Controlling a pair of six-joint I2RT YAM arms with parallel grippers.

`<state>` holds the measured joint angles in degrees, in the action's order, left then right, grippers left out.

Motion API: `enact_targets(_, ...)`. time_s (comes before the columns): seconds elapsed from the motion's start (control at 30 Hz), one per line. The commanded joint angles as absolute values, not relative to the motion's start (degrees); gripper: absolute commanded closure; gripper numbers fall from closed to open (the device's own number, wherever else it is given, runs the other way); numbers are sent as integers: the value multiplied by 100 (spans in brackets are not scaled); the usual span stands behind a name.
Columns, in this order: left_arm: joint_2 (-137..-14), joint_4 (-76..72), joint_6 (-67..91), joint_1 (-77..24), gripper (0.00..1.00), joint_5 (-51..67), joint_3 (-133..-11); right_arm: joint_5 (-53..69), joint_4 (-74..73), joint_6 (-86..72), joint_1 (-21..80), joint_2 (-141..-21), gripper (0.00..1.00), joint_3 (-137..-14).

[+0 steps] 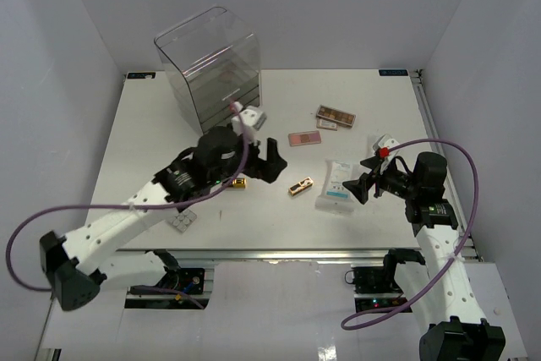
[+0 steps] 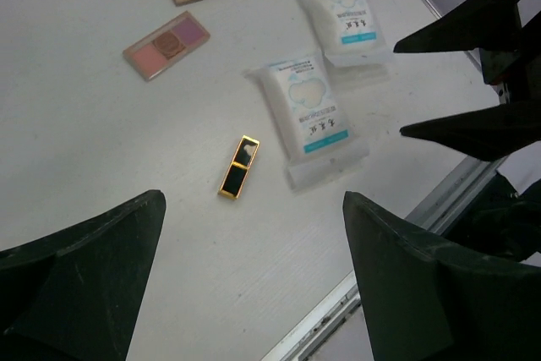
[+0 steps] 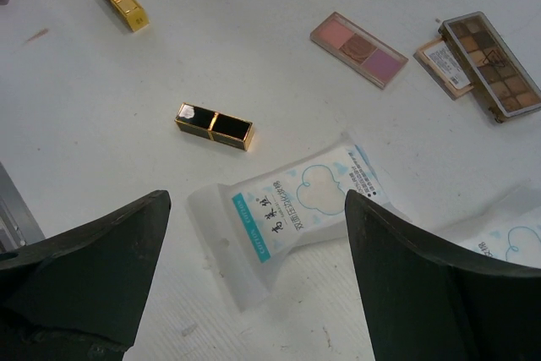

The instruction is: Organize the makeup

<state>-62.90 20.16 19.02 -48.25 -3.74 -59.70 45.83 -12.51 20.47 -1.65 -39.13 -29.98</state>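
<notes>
Both jaws wide, nothing held. Left gripper (image 1: 275, 162) hangs over the centre; right gripper (image 1: 363, 177) hangs at 4 o'clock over the white-teal packets (image 3: 292, 209), probably lining up picks.

The makeup lies loose and flat. Count:
- one grey square palette (image 1: 182, 220), 7 o'clock
- two gold-black cases (image 3: 213, 124), centre
- two white-teal packets
- one pink palette (image 1: 304, 138) and two brown palettes (image 1: 336, 114), 1 o'clock

Drawer box (image 1: 211, 65) at 11 o'clock.
</notes>
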Motion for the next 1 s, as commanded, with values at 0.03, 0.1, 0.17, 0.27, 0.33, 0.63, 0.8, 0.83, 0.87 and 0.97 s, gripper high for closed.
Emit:
enact_targets(0.03, -8138, 3265, 800, -5712, 4, -3766, -7849, 5198, -1401, 2403, -185, -3953, 10, -3234)
enact_targets(0.1, -8734, 3379, 292, -5713, 4, -4951, -8238, 5212, -1424, 2421, -185, -3951, 10, -3234)
enact_targets(0.17, -9387, 3263, -313, -5681, 4, -5589, -8562, 5227, -1433, 2442, -185, -3915, 10, -3226)
enact_targets(0.27, -9668, 2590, -1273, -5530, 6, -5751, -8704, 5296, -1428, 2457, -185, -3880, 10, -3208)
enact_targets(0.33, -9725, 1918, -2045, -5372, 9, -5736, -8575, 5303, -1424, 2461, -185, -3876, 10, -3208)
enact_targets(0.63, -10419, 708, -4164, -4713, 8, -5453, -8229, 5379, -1407, 2452, -185, -3945, 10, -3182)
enact_targets(0.8, -10820, 321, -4519, -4564, 4, -5670, -8358, 5388, -1377, 2431, -185, -4005, 10, -3152)
enact_targets(0.83, -10915, 316, -4544, -4544, 3, -5764, -8428, 5388, -1363, 2426, -185, -4025, 10, -3146)
enact_targets(0.87, -10995, 299, -4579, -4509, 3, -5766, -8481, 5396, -1362, 2417, -185, -4034, 10, -3138)
enact_targets(0.97, -11326, -281, -5020, -4353, 2, -6083, -8529, 5394, -1343, 2408, -185, -4113, 10, -3129)
